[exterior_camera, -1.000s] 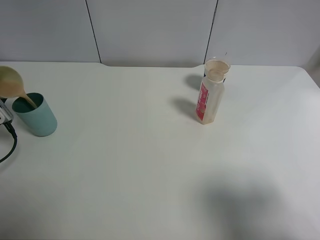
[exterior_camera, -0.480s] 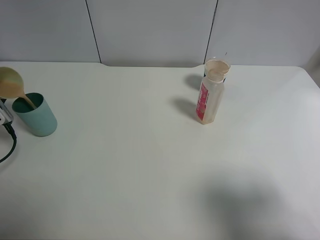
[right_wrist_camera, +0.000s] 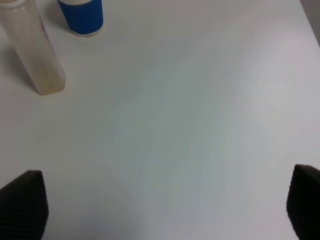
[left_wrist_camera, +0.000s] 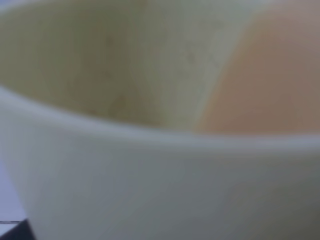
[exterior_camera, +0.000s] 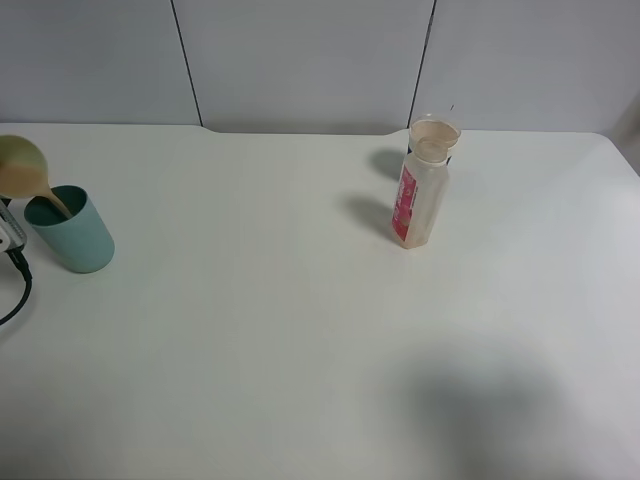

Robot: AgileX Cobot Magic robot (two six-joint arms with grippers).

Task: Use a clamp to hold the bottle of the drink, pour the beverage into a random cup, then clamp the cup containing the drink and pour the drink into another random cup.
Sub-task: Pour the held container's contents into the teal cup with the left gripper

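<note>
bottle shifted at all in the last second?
No. The bottle stands in the same spot in front of the blue cup, same gap to the table's back edge.

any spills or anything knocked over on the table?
Nothing stands out. The yellow-green cup is tipped on purpose, with a tan stream landing inside the teal cup. The bottle stands upright beside the blue cup. No puddles show on the table.

The bottle (exterior_camera: 420,195) is clear plastic, the teal cup (exterior_camera: 72,232) matt plastic, the table (exterior_camera: 300,330) smooth white.
</note>
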